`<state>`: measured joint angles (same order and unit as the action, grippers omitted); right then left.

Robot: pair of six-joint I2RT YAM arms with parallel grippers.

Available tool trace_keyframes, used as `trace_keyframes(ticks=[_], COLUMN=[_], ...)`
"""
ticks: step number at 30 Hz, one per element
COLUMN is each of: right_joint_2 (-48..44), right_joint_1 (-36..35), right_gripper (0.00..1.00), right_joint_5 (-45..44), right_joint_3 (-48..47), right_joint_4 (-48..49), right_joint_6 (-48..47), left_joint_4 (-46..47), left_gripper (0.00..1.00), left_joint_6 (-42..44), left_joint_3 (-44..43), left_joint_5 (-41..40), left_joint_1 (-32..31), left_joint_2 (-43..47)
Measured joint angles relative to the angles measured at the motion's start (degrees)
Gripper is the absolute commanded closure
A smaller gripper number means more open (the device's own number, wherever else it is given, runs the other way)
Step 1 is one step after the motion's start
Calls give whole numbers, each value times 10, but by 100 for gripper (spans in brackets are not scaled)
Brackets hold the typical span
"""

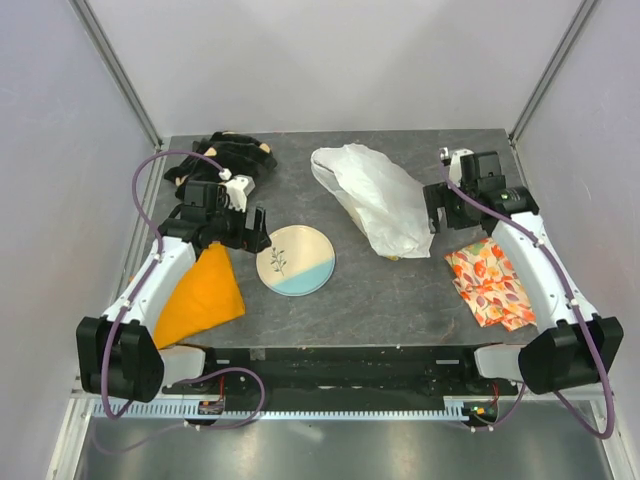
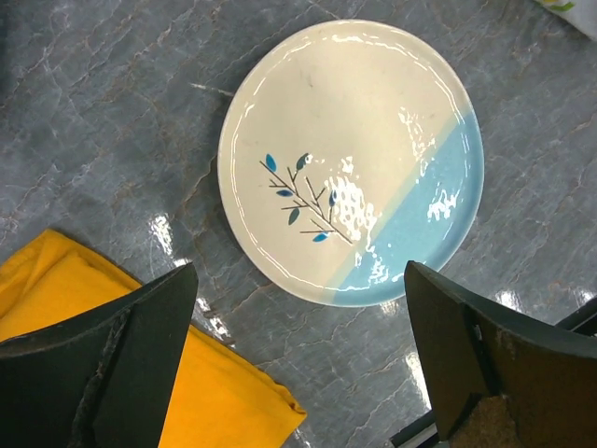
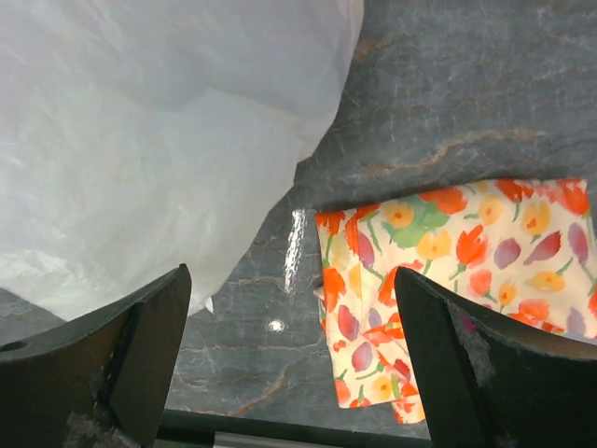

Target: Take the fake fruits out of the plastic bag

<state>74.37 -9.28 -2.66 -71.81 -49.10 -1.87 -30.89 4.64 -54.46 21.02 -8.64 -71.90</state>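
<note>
my left gripper [image 2: 300,280] and right gripper [image 3: 291,313] both gape wide, holding nothing. the white plastic bag [image 1: 375,195] lies just right of centre, just beside my right gripper, with the fake fruits hidden inside. i'd pinch thin film only and lift slowly.

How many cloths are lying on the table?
2. A plain orange cloth lies front left, beside the plate. A flowery patterned cloth lies front right, near the white plastic bag. Another could hide under that bag.
</note>
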Motion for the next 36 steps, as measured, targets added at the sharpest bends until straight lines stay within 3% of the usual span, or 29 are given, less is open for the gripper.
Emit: trace_keyframes(ticks=[2,6,11,16,21,27,28,31,32,33,35,36], right_joint_2=[14,72,134,211,294,337,339,349,352,353,349,343], right_joint_1=[-3,-19,-111,-212,-233,-269,-280,-306,-311,-314,-314,-313], right_gripper=[2,2,2,3,8,4,7,36,57,66,100,100], right_joint_5=[16,75,106,96,66,-3,-22,-70,-81,-92,-110,-119], right_joint_3=[-32,-186,-342,-388,-420,-432,-432,-432,-431,-426,-407,-390], right_joint_4=[-16,-11,37,79,96,101,105,117,118,121,122,125], right_joint_6=[-13,-65,-97,-97,-77,-76,-82,-107,-117,-127,-151,-162], left_joint_4=[7,2,-33,-36,-52,-67,-68,-68,-67,-67,-67,-66], left_gripper=[1,1,5,6,6,7,7,7,7,7,7,7], left_joint_6=[0,10,18,-25,-84,-119,-122,-124,-123,-123,-125,-126], left_joint_3=[0,-27,-174,-228,-227,-227,-227,-227,-227,-228,-236,-243], left_joint_5=[0,19,33,53,99,118,118,115,114,114,113,111], left_joint_1=[0,0,-1,-1,10,32,34,37,37,37,38,38], left_joint_2=[6,23,-23,-51,-57,-57,-57,-57,-59,-63,-84,-102])
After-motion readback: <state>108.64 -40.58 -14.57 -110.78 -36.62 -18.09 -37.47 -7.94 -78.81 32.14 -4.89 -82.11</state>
